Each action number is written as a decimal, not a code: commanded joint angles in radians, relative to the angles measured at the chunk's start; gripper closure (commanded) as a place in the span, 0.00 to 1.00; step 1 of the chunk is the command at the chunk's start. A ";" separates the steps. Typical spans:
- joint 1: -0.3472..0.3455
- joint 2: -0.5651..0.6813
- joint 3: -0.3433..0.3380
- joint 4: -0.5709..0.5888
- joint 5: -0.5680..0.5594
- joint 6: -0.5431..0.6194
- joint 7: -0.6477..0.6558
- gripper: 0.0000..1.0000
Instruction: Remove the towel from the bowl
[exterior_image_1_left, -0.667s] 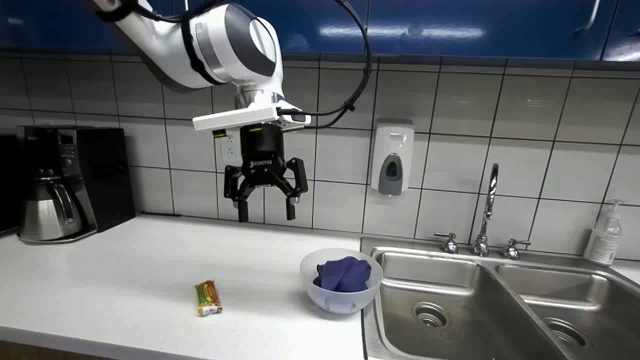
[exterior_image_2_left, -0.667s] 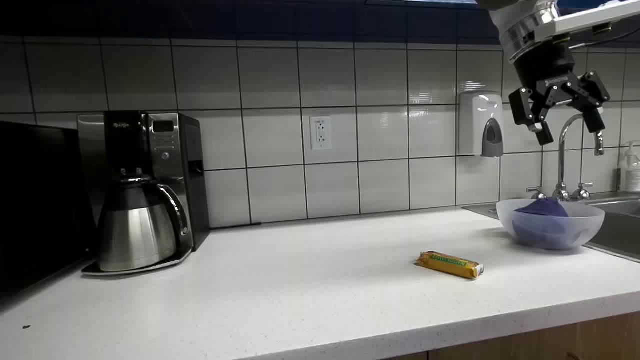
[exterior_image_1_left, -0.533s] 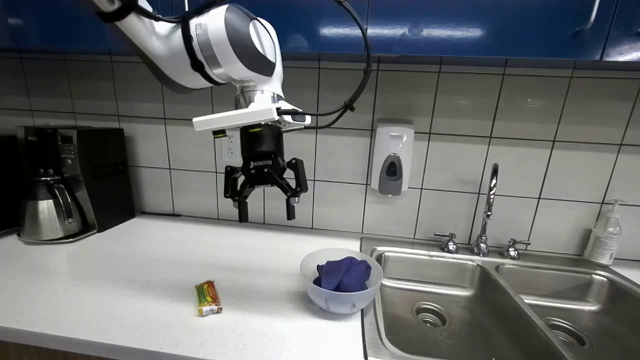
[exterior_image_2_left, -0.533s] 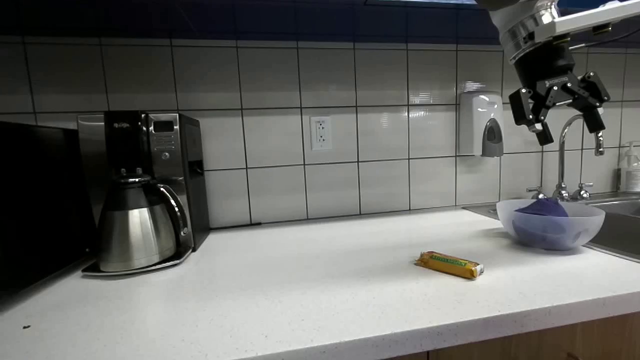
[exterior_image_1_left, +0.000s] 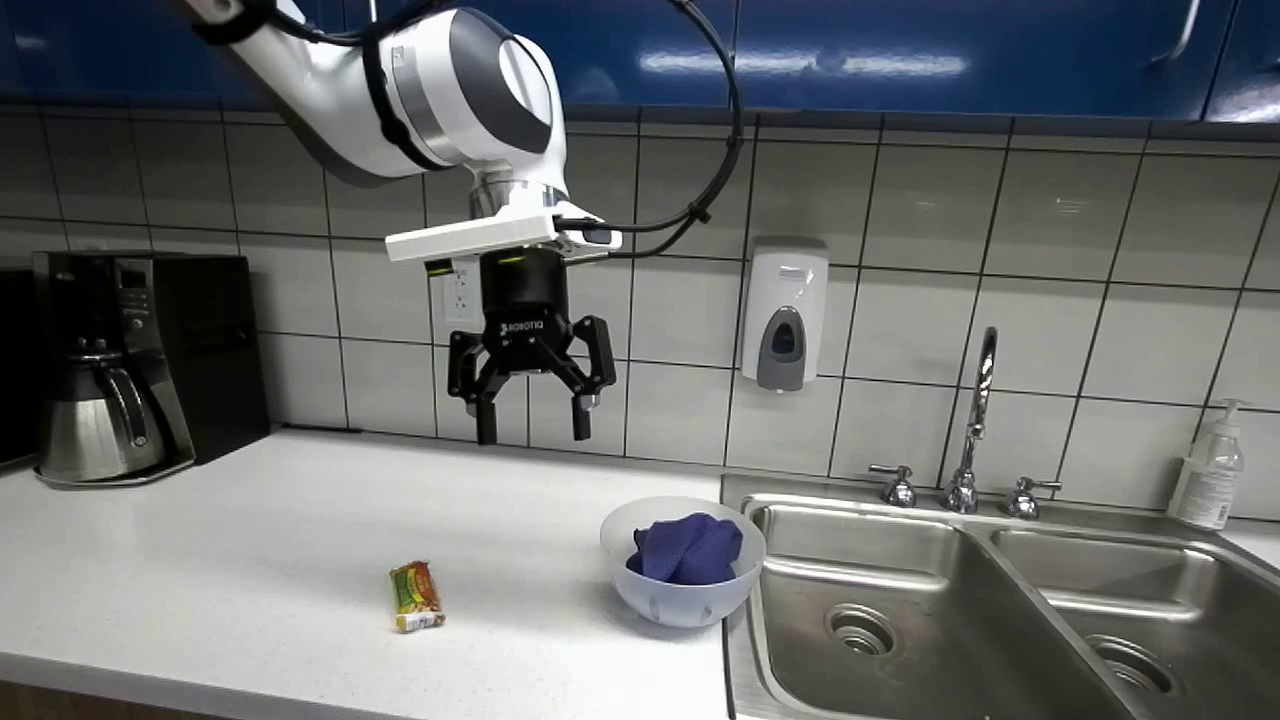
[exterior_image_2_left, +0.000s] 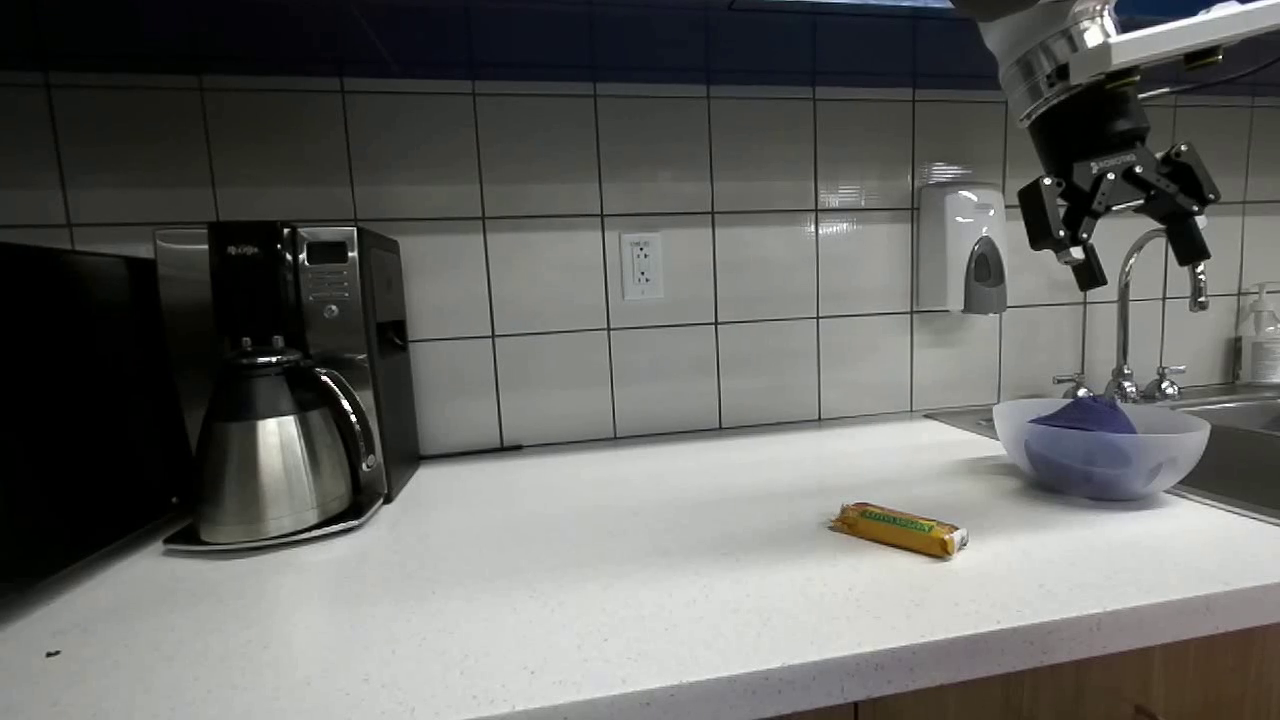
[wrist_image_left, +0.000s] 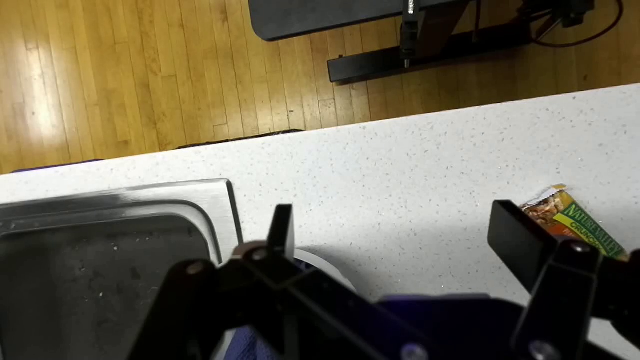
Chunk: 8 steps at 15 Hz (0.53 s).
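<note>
A purple towel lies crumpled inside a frosted white bowl on the counter, beside the sink. In an exterior view the towel's peak stands above the rim of the bowl. My gripper is open and empty, pointing down, high above the counter. It shows open in an exterior view too, above the bowl's level. In the wrist view the gripper has its fingers wide apart with counter and part of the bowl's rim between them. There the bowl and towel are mostly hidden behind the left finger.
A wrapped granola bar lies on the counter left of the bowl. A steel double sink with a faucet is to its right. A coffee maker stands at the far left. A soap dispenser hangs on the tiled wall.
</note>
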 joint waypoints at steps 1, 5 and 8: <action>0.007 0.003 -0.006 -0.005 -0.013 0.013 0.006 0.00; 0.000 0.033 -0.015 0.006 -0.024 0.088 0.011 0.00; -0.012 0.078 -0.037 0.026 -0.015 0.174 0.016 0.00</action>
